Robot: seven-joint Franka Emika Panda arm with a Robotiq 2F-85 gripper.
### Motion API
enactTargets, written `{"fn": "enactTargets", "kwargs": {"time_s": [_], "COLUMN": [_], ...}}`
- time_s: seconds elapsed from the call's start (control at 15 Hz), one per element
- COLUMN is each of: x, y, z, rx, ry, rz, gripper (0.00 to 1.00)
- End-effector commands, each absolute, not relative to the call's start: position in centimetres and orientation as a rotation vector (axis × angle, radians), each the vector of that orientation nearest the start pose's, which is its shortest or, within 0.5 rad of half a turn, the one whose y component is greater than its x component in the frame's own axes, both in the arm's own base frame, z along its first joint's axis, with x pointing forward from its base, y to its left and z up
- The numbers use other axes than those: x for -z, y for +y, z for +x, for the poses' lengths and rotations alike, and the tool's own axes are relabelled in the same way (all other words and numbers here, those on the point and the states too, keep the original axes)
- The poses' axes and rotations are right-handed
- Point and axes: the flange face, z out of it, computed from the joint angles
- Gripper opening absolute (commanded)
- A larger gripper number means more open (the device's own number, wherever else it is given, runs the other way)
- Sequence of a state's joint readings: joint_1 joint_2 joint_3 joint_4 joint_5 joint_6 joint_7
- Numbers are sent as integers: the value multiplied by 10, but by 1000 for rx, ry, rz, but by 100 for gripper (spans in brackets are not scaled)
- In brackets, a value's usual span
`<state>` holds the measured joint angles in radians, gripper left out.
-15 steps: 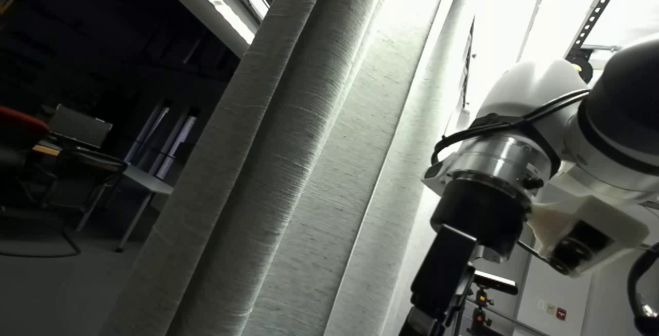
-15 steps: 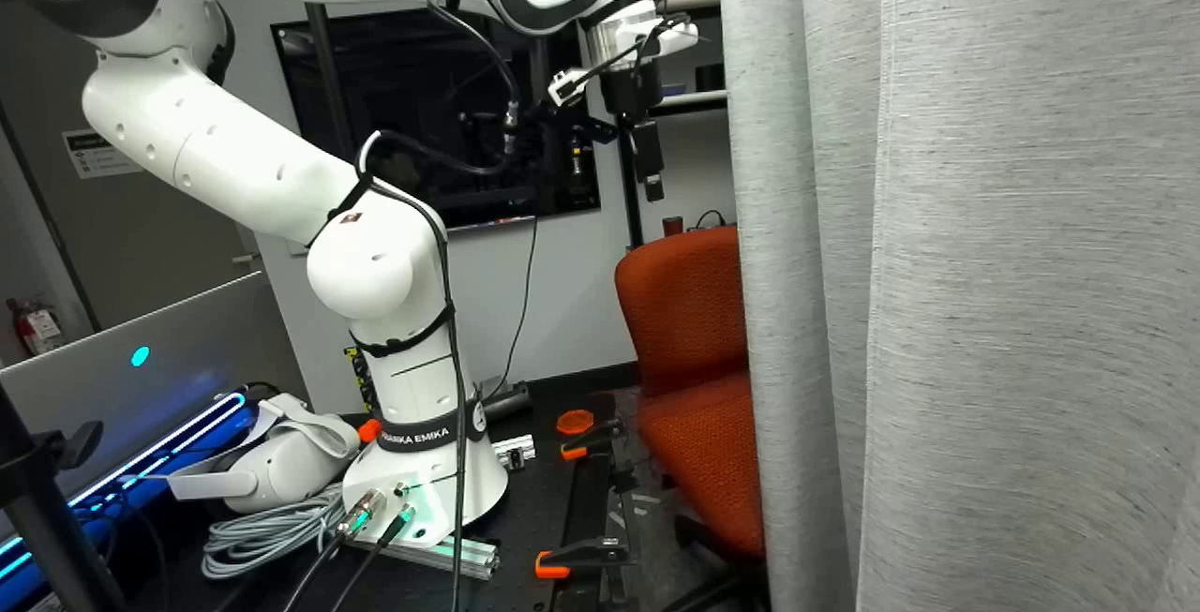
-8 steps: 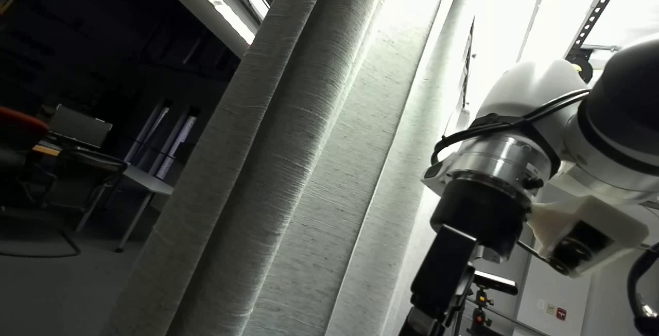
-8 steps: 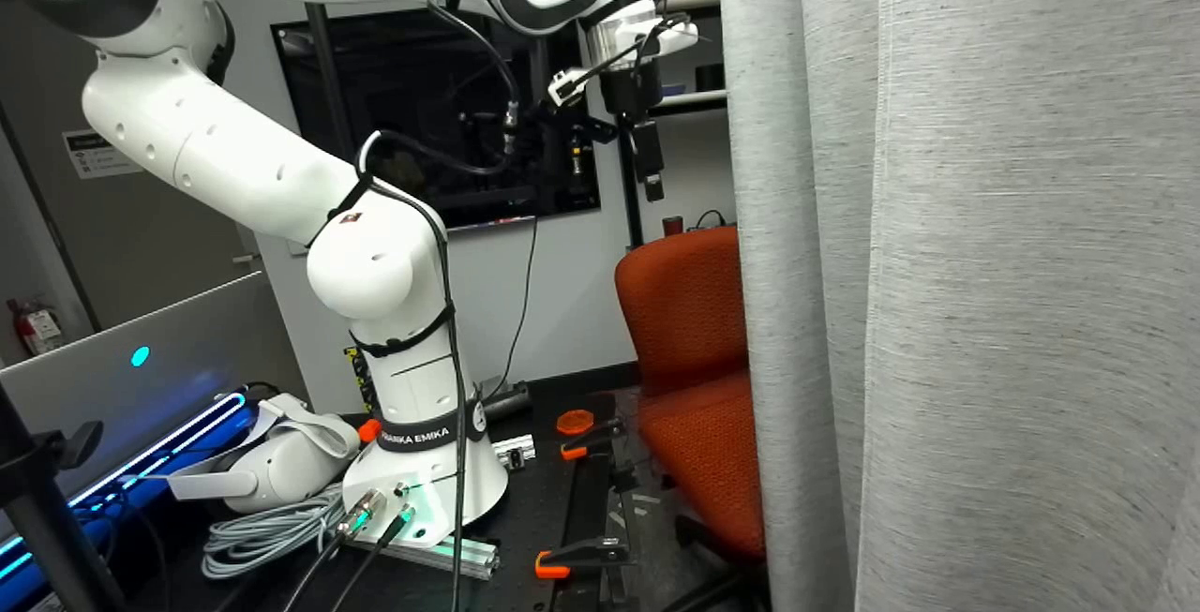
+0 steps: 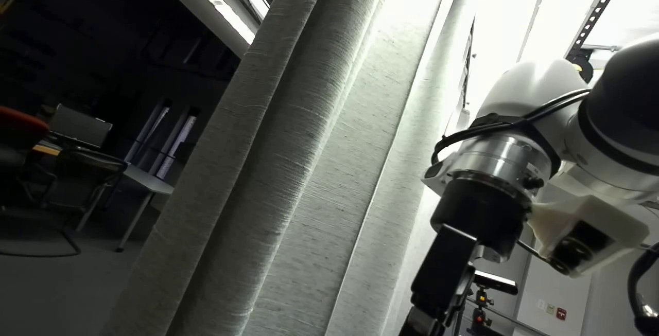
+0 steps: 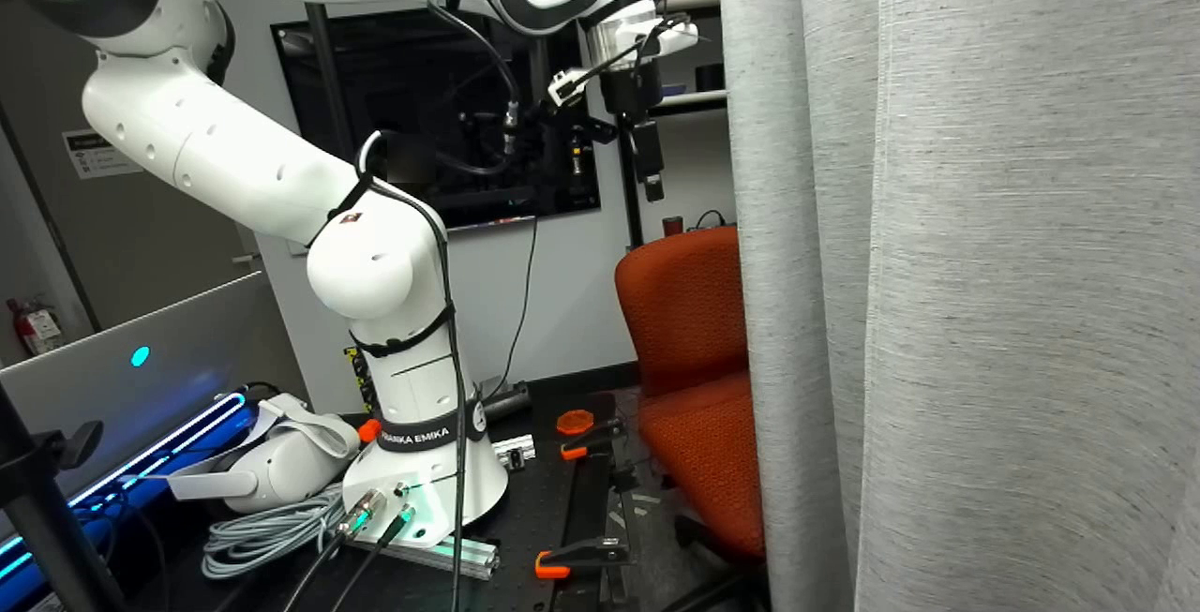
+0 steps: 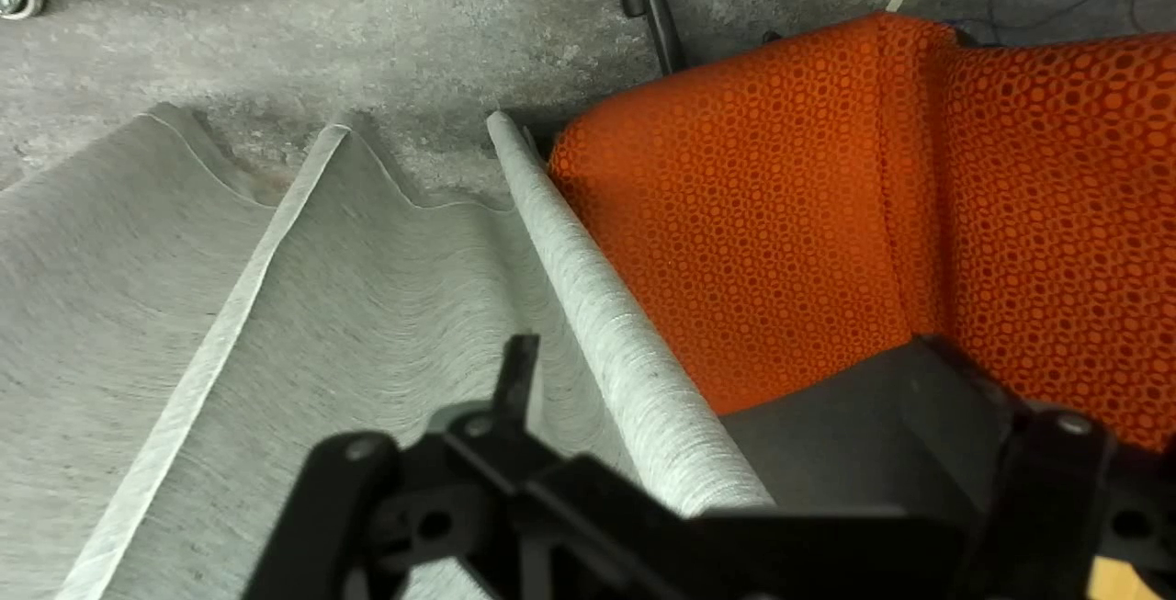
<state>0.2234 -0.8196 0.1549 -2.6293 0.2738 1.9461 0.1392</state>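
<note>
Wrist view: gripper [image 7: 733, 361], near, w/ jaws spread wide, nothing seen held; curtain [image 7: 413, 306] at left, a fold passing behind the gap (contact unclear); chair [image 7: 763, 214] at right. Vs. prev. sec., arm [image 6: 253, 171] static, curtain folds shifted at most slightly, i.e. curtain remains ungripped.

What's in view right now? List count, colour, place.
Curtain: at least one panel, grey, beside the arm
Chair: one, orange, beside the curtain
Dark chair: one, black, dim background
Desk: one, pale, beside the dark chair
Table: one, black, under the arm
Headset: one, white, on the table
Cable coil: one, grey, on the table
Laptop: one, silver, beside the headset
Clamps: at least two, black and orange, table edge
Screen: one, black, behind the arm
Extinguisher: one, red, an exterior view's left edge
Arm: one, white, on the table
Pincer: one, black, open, beside the curtain; contact unclear
</note>
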Motion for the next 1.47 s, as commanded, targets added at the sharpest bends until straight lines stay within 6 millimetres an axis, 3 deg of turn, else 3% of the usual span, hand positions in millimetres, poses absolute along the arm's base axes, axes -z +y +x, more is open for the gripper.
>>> {"fn": "enactTargets", "kwargs": {"time_s": [0.0,1.0,1.07,1.4], "x": [-502,-506,-508,-507], "y": [139,137,138,138], "z": [293,309,306,307], "rx": [146,401,354,371], "ry": [-197,-635,-554,-595], "rz": [-2956,-2881,-2904,-2892], "gripper": [100,100,100,100]}}
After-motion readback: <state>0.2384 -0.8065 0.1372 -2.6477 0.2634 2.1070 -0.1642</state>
